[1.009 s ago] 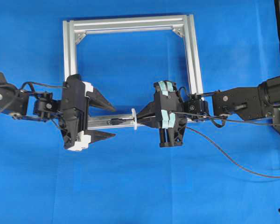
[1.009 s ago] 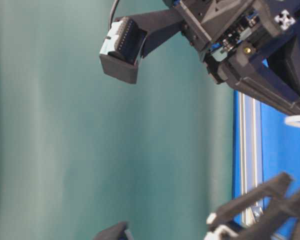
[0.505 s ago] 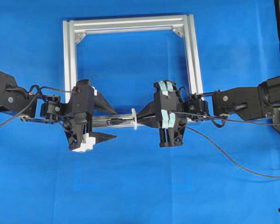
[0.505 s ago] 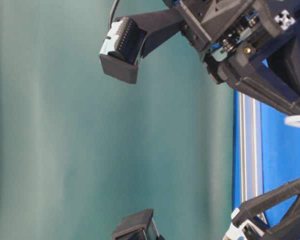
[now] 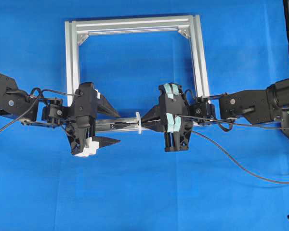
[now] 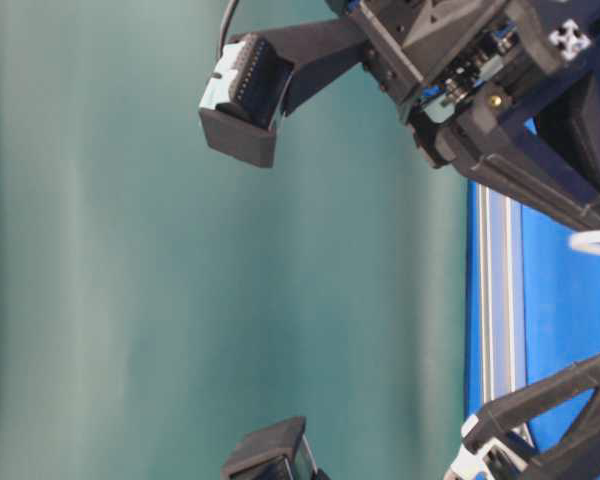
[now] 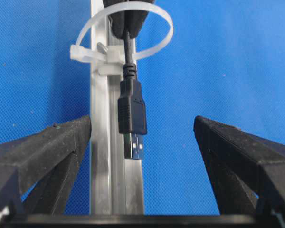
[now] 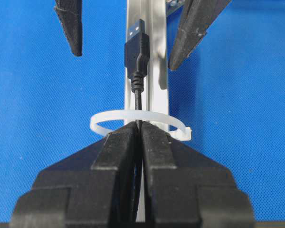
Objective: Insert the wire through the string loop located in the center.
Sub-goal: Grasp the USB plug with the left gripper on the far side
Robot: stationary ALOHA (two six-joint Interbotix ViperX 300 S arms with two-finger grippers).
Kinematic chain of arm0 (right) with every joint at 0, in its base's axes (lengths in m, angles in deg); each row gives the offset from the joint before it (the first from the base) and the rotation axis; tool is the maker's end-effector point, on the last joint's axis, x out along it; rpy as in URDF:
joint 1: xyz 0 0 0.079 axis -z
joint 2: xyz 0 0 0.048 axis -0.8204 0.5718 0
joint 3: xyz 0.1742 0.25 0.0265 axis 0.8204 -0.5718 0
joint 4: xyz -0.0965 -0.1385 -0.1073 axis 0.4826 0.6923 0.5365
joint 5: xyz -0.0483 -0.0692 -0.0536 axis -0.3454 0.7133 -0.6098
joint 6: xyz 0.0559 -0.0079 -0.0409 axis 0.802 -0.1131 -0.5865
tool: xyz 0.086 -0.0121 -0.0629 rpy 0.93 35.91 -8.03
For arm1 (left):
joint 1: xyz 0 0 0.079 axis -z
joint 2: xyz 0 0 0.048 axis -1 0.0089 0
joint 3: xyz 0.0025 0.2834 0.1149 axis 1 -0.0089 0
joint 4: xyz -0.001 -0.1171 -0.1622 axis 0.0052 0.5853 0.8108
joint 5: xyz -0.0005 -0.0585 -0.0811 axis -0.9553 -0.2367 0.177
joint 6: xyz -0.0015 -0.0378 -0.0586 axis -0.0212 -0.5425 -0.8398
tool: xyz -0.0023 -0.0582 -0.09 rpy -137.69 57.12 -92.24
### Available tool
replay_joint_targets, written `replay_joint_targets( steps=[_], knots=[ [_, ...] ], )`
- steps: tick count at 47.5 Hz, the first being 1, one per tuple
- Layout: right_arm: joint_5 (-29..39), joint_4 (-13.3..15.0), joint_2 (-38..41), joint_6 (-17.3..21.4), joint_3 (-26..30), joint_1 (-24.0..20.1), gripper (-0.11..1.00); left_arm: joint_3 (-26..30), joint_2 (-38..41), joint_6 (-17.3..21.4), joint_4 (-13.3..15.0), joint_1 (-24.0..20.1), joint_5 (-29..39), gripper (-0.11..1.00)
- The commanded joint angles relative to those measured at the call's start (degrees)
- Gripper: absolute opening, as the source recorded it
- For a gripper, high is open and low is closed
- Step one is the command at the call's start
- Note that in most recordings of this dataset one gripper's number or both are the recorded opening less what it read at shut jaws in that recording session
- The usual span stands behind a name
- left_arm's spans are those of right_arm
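The white cable-tie loop (image 5: 138,122) stands upright on the front rail of the silver frame (image 5: 135,24). My right gripper (image 5: 143,122) is shut on the black wire (image 8: 138,102) just behind the loop (image 8: 104,118). The wire runs through the loop, and its plug (image 7: 132,111) with the silvery tip hangs above the rail on the far side. My left gripper (image 5: 116,128) is open, and its fingers (image 8: 71,28) straddle the plug (image 5: 120,125) without touching it. The rest of the wire (image 5: 241,166) trails off to the right.
The frame's front rail (image 7: 102,166) runs under the plug between the left fingers. The frame's right post (image 5: 201,62) stands close behind the right wrist. In the table-level view the loop (image 6: 595,240) shows at the right edge, with arm parts above and below it.
One second ago the left gripper lay flatter; it has since tilted more steeply down and stayed open around the plug. The right gripper, wire and loop have not moved.
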Motion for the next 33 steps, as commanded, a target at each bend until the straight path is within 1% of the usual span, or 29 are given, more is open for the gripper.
replay_joint_targets(
  steps=[1,6,7,9,13,18,21,22,33],
  knots=[
    [-0.3,0.0,-0.9,0.0,0.8,-0.1,-0.02,1.1,-0.6,-0.1,-0.2,-0.1,-1.0,0.92],
    [-0.3,0.0,-0.9,0.0,0.9,-0.1,-0.02,1.3,-0.6,-0.4,-0.2,-0.1,-1.1,0.90],
    [-0.3,0.0,-0.9,0.0,0.8,-0.1,-0.02,1.3,-0.5,-0.4,-0.2,-0.1,-1.1,0.88],
    [-0.3,0.0,-0.9,0.0,0.9,-0.1,-0.02,1.3,-0.5,-0.4,-0.2,-0.1,-1.1,0.81],
    [-0.3,0.0,-0.9,0.0,0.8,-0.1,-0.02,1.1,-0.6,-0.4,-0.2,-0.1,-1.1,0.59],
    [-0.3,0.0,-0.9,0.0,0.8,-0.1,-0.02,1.1,-0.6,-0.3,-0.2,-0.1,-1.1,0.26],
    [-0.3,0.1,-0.9,0.0,0.8,-0.1,-0.02,1.1,-0.6,-0.3,-0.2,-0.1,-1.1,0.11],
    [-0.3,0.1,-0.9,0.0,0.8,-0.1,-0.02,1.1,-0.6,-0.3,-0.2,-0.1,-1.1,0.08],
    [-0.3,0.0,-0.9,0.0,0.8,-0.1,-0.02,1.2,-0.6,-0.3,-0.2,-0.1,-1.1,0.09]
  ],
)
